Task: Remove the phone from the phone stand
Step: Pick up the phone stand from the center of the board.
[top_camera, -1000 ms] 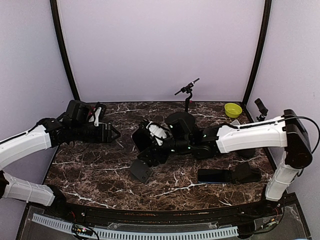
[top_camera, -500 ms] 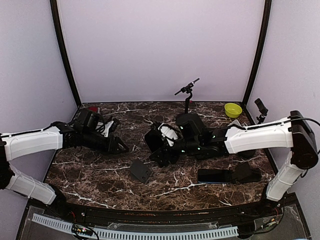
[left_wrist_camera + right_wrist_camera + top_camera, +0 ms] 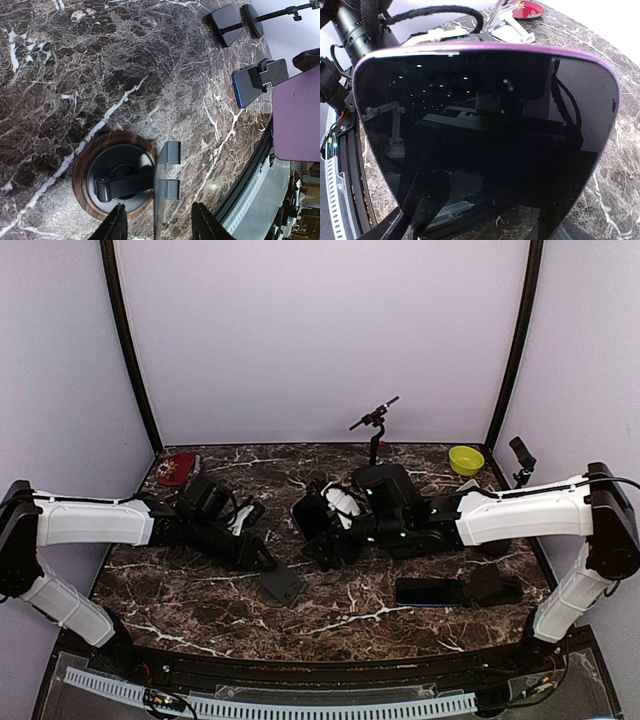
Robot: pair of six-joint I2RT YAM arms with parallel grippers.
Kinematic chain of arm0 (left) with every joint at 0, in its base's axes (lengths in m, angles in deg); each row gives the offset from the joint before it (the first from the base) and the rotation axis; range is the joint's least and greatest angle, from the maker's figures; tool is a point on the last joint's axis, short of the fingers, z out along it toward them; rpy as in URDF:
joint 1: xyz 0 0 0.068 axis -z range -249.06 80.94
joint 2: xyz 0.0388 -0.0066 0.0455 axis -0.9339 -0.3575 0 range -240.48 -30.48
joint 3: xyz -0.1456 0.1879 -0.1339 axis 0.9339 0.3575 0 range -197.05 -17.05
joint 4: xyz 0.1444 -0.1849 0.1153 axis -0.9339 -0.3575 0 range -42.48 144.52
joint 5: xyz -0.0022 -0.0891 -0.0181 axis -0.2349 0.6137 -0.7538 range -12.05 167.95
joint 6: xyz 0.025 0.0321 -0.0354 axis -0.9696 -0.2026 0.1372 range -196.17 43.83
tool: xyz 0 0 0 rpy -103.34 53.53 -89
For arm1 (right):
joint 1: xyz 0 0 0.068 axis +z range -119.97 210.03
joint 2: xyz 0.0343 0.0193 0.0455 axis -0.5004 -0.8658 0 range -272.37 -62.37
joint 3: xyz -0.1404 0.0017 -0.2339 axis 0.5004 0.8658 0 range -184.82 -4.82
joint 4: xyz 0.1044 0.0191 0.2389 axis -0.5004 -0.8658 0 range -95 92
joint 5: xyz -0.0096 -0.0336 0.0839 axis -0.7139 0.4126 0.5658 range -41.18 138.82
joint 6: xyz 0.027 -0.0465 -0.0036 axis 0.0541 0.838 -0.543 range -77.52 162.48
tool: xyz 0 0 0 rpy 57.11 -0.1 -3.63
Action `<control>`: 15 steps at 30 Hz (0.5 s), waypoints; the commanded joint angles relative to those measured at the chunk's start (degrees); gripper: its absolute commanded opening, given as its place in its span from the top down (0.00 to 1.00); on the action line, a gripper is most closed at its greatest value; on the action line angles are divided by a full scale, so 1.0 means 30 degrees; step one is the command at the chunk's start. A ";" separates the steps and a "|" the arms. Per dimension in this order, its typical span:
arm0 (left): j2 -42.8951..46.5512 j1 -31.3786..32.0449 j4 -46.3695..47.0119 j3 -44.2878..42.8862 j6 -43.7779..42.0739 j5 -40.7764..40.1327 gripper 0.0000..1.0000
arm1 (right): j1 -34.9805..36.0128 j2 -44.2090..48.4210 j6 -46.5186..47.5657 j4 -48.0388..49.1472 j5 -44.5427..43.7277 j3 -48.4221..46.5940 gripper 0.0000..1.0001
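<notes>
The phone [image 3: 312, 517] has a dark screen and a purple rim. My right gripper [image 3: 328, 527] is shut on it and holds it off the table at mid-centre. It fills the right wrist view [image 3: 485, 140], hiding the fingers. The empty phone stand [image 3: 283, 583] stands in front of it: a round wooden base [image 3: 82, 165], a black arm and a grey plate with two lips [image 3: 167, 172]. My left gripper [image 3: 262, 558] hovers right beside the stand. In the left wrist view it [image 3: 159, 226] is open, its fingertips either side of the plate's edge without touching.
A second, blue phone [image 3: 428, 591] lies in a black holder [image 3: 490, 585] at front right, also in the left wrist view [image 3: 247, 85]. A yellow bowl [image 3: 466, 459] and a black tripod [image 3: 375, 435] stand at the back. A red object [image 3: 180, 468] lies back left.
My left arm has swung right and forward to the stand, and its jaws have narrowed. My right gripper has carried the phone slightly right and away from the stand.
</notes>
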 commanded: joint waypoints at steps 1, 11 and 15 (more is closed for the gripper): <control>-0.0308 0.0291 0.0590 0.0080 0.0275 -0.0104 0.57 | -0.0143 0.0917 -0.0251 0.1420 0.0081 0.0101 0.45; -0.0480 0.0315 0.1204 0.0406 0.0674 -0.1003 0.87 | -0.0208 0.0945 -0.0233 0.1518 0.0156 0.0290 0.45; 0.0161 -0.0038 0.0141 0.0131 0.0180 -0.1551 1.00 | -0.0287 0.1050 -0.0258 0.1683 0.0235 0.0463 0.45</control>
